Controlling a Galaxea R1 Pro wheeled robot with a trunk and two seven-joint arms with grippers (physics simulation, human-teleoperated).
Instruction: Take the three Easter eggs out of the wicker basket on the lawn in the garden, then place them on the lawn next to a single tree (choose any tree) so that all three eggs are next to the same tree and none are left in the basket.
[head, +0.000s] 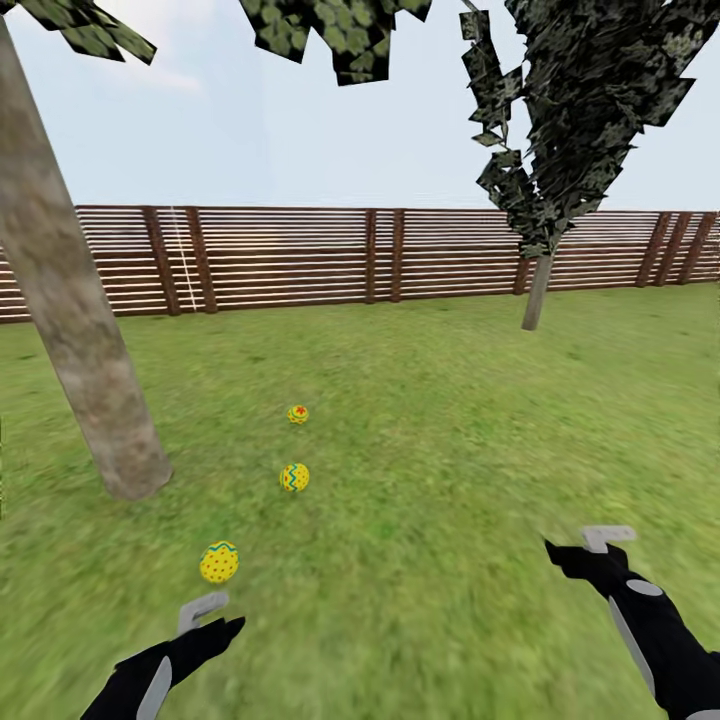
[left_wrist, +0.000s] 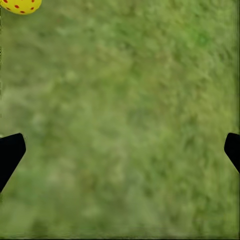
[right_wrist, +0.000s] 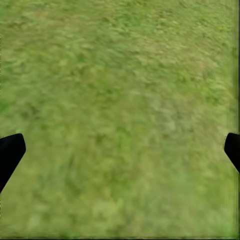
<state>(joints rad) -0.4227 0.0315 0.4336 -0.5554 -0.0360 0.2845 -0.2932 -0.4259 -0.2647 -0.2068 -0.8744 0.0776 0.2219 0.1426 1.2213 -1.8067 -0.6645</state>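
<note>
- 3 small bright yellow Easter eggs are lying on the mottled green lawn (head: 430, 420), in a loose line running away from the robot, to the right of the thick slanted grey-brown tree trunk (head: 75, 330).
- The nearest egg, the red-dotted one (head: 219, 562), is resting just ahead of the left gripper (head: 205, 610); its edge is also peeking into the corner of the left wrist view (left_wrist: 20, 6).
- The teal-zigzag egg (head: 294, 477) is sitting further on, roughly level with the trunk's base, and the third egg (head: 298, 414) is lying beyond it, its pattern too small to read.
- The left gripper's jaws are standing wide apart with nothing between them; only bare grass is showing between the dark fingertips (left_wrist: 11, 152). That likely explains the egg just beside it.
- The right gripper (head: 600, 545) is likewise spread wide and holding nothing, hovering over bare grass well apart from the eggs.
- All 3 eggs are sitting near the same tree, so the task is looking finished or nearly so.
- A brown horizontal-slat wooden fence (head: 400, 255) is closing off the garden behind, with a slim straight-trunked tree (head: 537, 290) standing before it.
</note>
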